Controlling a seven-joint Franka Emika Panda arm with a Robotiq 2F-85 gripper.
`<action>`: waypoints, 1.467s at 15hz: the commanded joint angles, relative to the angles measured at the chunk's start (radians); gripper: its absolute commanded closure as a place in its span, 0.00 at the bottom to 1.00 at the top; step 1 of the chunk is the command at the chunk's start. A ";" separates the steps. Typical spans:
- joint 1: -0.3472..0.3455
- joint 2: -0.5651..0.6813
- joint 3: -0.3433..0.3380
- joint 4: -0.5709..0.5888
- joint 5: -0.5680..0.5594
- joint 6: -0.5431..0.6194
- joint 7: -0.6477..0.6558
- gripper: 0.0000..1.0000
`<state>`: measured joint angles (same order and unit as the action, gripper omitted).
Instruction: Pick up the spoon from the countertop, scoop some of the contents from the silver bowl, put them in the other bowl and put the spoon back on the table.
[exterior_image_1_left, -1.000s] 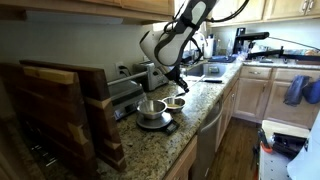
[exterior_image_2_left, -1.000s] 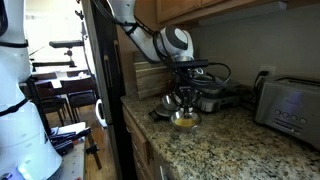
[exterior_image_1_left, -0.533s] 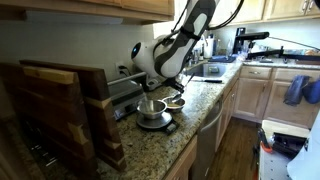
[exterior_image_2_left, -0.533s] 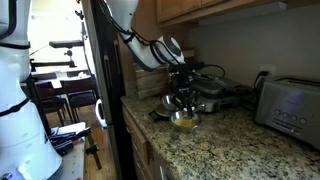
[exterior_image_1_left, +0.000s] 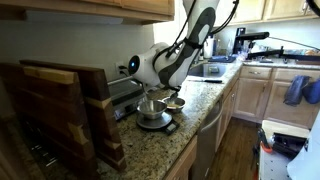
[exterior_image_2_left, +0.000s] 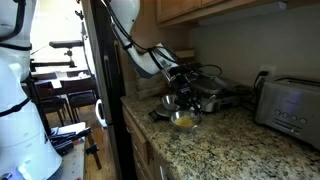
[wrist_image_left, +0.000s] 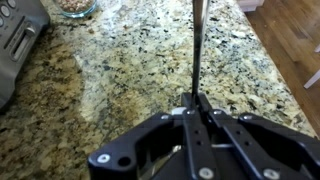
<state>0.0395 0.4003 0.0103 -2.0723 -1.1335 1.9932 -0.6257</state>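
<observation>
My gripper (wrist_image_left: 197, 105) is shut on the thin handle of the spoon (wrist_image_left: 197, 45), which runs away from the jaws over the speckled granite countertop (wrist_image_left: 120, 80). In both exterior views the gripper (exterior_image_1_left: 163, 92) (exterior_image_2_left: 181, 88) hangs just above the two bowls. The silver bowl (exterior_image_1_left: 151, 108) stands on a small dark scale; it also shows in an exterior view (exterior_image_2_left: 171, 103). The other bowl (exterior_image_1_left: 176, 102) (exterior_image_2_left: 184, 120) is small, holds light-coloured contents and sits beside the silver one. The spoon's scoop end is hidden in all views.
A glass bowl of brownish bits (wrist_image_left: 75, 7) and a grey toaster (wrist_image_left: 18, 40) lie at the wrist view's top left. A wooden cutting-board rack (exterior_image_1_left: 60, 110) stands by the bowls. A silver toaster (exterior_image_2_left: 288, 103) and a dark appliance (exterior_image_2_left: 215, 95) sit along the back wall.
The arm's wrist has swung lower and toward the wall, tilting the gripper, while the gripper stays over the bowls with the spoon in it. The bowls have not moved.
</observation>
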 joint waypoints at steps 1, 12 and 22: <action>0.006 -0.006 0.007 -0.035 -0.104 -0.026 0.059 0.97; 0.000 0.007 0.024 -0.098 -0.166 -0.021 0.081 0.97; -0.003 0.010 0.060 -0.113 -0.163 0.013 0.129 0.97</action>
<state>0.0394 0.4323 0.0586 -2.1540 -1.2785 1.9933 -0.5454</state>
